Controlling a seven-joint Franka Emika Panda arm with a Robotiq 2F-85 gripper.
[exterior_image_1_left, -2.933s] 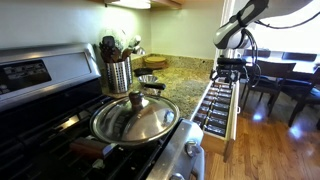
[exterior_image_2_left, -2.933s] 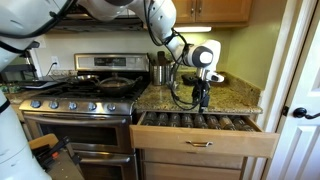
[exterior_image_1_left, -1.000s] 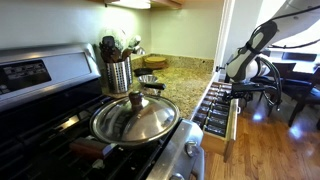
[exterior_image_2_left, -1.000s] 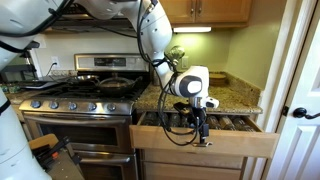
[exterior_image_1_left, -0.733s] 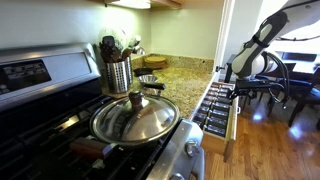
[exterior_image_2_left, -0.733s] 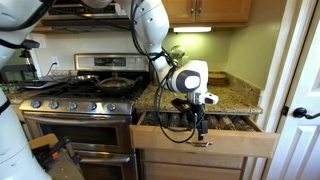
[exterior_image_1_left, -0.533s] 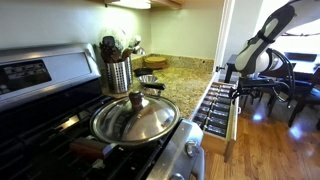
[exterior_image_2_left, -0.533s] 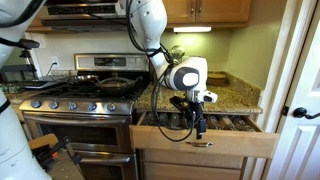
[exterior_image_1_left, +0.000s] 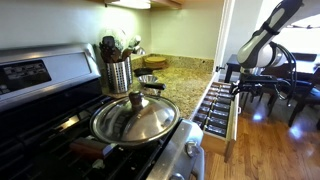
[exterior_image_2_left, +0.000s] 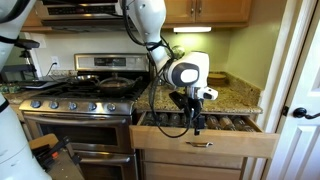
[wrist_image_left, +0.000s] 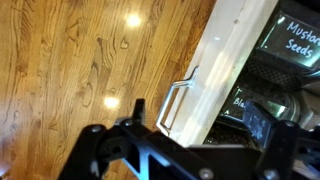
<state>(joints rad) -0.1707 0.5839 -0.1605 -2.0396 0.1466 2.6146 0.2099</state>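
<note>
A wooden drawer stands pulled out under the granite counter, and its front panel (exterior_image_1_left: 232, 122) (exterior_image_2_left: 205, 144) (wrist_image_left: 228, 62) carries a metal handle (wrist_image_left: 177, 97) (exterior_image_2_left: 200, 145). Rows of spice jars (exterior_image_1_left: 212, 106) (exterior_image_2_left: 178, 121) (wrist_image_left: 296, 36) lie inside. My gripper (exterior_image_1_left: 239, 89) (exterior_image_2_left: 197, 126) (wrist_image_left: 200, 115) hangs open just above the front panel and holds nothing. In the wrist view one finger (wrist_image_left: 135, 109) is on the floor side near the handle. The other finger (wrist_image_left: 265, 119) is over the jars, so the jaws straddle the panel.
A pan with a steel lid (exterior_image_1_left: 135, 118) sits on the gas stove (exterior_image_2_left: 80, 95). A steel utensil crock (exterior_image_1_left: 118, 72) and a small bowl (exterior_image_1_left: 150, 79) stand on the granite counter (exterior_image_1_left: 180, 82). A dining table and chairs (exterior_image_1_left: 290, 80) are beyond the drawer. A wood floor (wrist_image_left: 70, 70) lies below.
The arm came off the counter and down to the drawer front. Over the last second the gripper lowered a little and shifted along the panel, staying open.
</note>
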